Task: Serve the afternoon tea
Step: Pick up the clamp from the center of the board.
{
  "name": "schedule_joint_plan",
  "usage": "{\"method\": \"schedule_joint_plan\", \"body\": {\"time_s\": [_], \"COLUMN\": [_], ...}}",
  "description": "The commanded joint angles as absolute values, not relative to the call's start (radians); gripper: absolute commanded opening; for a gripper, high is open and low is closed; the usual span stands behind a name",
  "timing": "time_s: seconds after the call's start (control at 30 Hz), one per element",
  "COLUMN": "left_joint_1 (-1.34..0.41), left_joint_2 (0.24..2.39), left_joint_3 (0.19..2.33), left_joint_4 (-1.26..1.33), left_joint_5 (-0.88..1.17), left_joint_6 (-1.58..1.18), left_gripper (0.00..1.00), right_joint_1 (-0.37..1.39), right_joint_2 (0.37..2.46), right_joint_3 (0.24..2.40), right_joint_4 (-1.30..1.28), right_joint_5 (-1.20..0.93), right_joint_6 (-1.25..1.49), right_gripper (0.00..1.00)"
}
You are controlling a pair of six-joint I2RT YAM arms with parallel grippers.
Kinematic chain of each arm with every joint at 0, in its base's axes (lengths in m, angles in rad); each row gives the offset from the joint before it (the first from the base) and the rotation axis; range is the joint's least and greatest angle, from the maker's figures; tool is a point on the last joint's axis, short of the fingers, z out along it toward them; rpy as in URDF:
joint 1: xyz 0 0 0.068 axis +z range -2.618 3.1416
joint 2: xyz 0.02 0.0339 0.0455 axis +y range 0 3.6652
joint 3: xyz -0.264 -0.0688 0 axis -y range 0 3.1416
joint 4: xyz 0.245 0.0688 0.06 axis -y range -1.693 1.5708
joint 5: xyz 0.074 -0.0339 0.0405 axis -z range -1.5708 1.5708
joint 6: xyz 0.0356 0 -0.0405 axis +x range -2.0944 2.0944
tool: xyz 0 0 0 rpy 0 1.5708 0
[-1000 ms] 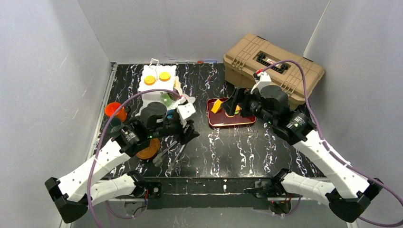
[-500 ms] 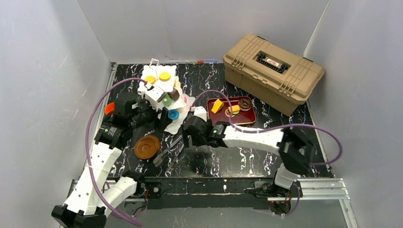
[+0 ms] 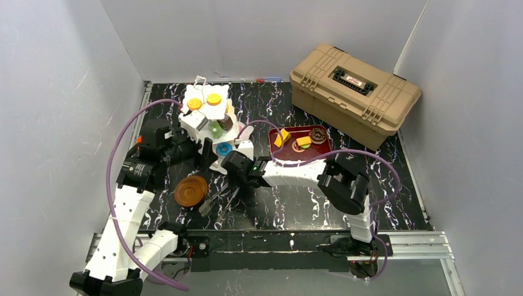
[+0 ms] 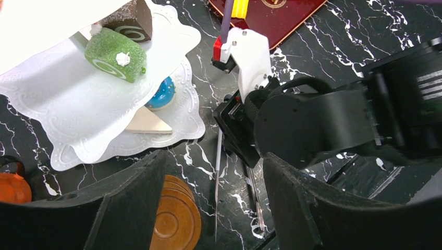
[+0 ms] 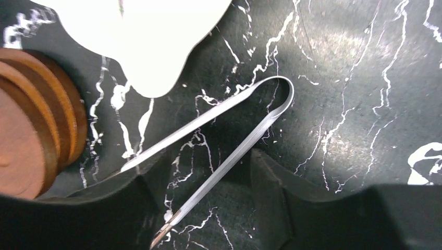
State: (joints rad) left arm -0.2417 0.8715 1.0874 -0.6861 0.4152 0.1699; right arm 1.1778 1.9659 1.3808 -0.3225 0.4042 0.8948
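The white three-tier stand [image 3: 210, 114] holds two orange pastries on top. In the left wrist view its lower plates [image 4: 78, 104] carry a green roll [image 4: 115, 53], a brown cake [image 4: 127, 21], a blue donut [image 4: 162, 94] and a beige slice [image 4: 147, 122]. Brown saucers [image 3: 190, 190] are stacked in front. The orange cup [image 4: 13, 187] shows at the left, mostly hidden. My left gripper [image 4: 216, 208] hangs open and empty near the stand's front edge. My right gripper [image 5: 203, 177] is low over the metal tongs [image 5: 224, 135], open, with one tong arm lying between its fingers.
A red tray [image 3: 300, 143] with a yellow piece and a donut lies right of the stand. The tan toolbox [image 3: 354, 92] fills the back right corner. The right arm [image 4: 312, 125] reaches across just in front of the left gripper. Grey walls enclose the table.
The right arm swung from the red tray over to the tongs by the stand, and its jaws narrowed. The left arm moved leftwards to the stand's front edge and opened a little wider.
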Motion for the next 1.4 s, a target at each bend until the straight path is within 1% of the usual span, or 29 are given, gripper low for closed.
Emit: {"method": "schedule_joint_plan", "body": {"time_s": [0.0,0.1,0.17,0.2,0.23,0.3,0.33,0.5,0.63,0.8,0.9,1.0,1.1,1.2,1.3,1.37], "left_joint_1": [-0.235,-0.235,-0.235,-0.235,-0.235,-0.235,-0.235,-0.234,-0.258,-0.393,-0.491,-0.569,-0.611,-0.630,-0.657,-0.674], "left_joint_2": [0.867,0.870,0.880,0.885,0.890,0.899,0.901,0.954,1.010,1.047,1.059,1.111,1.165,1.190,1.219,1.221], "left_joint_3": [1.150,1.166,1.176,1.183,1.185,1.183,1.177,1.169,1.175,1.176,1.186,1.237,1.280,1.278,1.277,1.256], "left_joint_4": [-0.755,-0.764,-0.778,-0.787,-0.799,-0.814,-0.819,-0.827,-0.828,-0.813,-0.772,-0.745,-0.712,-0.637,-0.619,-0.595], "left_joint_5": [0.437,0.437,0.440,0.447,0.458,0.479,0.495,0.615,0.699,0.704,0.698,0.681,0.642,0.608,0.608,0.566], "left_joint_6": [0.172,0.185,0.189,0.192,0.195,0.199,0.202,0.157,0.113,0.092,0.062,0.023,-0.039,-0.079,-0.106,-0.114], "left_gripper": [0.67,0.76,0.79,0.81,0.82,0.85,0.85,0.85,0.86,0.86,0.88,0.90,0.90,0.89,0.89,0.89], "right_joint_1": [1.177,1.177,1.177,1.177,1.177,1.175,1.175,1.174,1.175,1.175,1.175,1.176,1.178,1.189,1.206,1.214], "right_joint_2": [1.988,1.985,1.996,2.002,2.002,1.979,1.956,1.770,1.612,1.436,1.348,1.306,1.295,1.284,1.263,1.244], "right_joint_3": [1.398,1.368,1.366,1.372,1.376,1.378,1.375,1.331,1.272,1.209,1.175,1.175,1.189,1.181,1.160,1.137], "right_joint_4": [-0.335,-0.319,-0.332,-0.346,-0.364,-0.389,-0.400,-0.437,-0.466,-0.478,-0.430,-0.363,-0.311,-0.257,-0.208,-0.168], "right_joint_5": [0.395,0.403,0.397,0.397,0.406,0.449,0.481,0.661,0.754,0.859,0.950,1.025,1.060,1.076,1.096,1.092], "right_joint_6": [0.933,0.943,0.941,0.938,0.927,0.912,0.906,0.856,0.844,0.842,0.793,0.708,0.656,0.620,0.605,0.603], "right_gripper": [0.61,0.59,0.58,0.55,0.43,0.07,0.01,0.01,0.01,0.01,0.01,0.01,0.01,0.01,0.01,0.01]}}
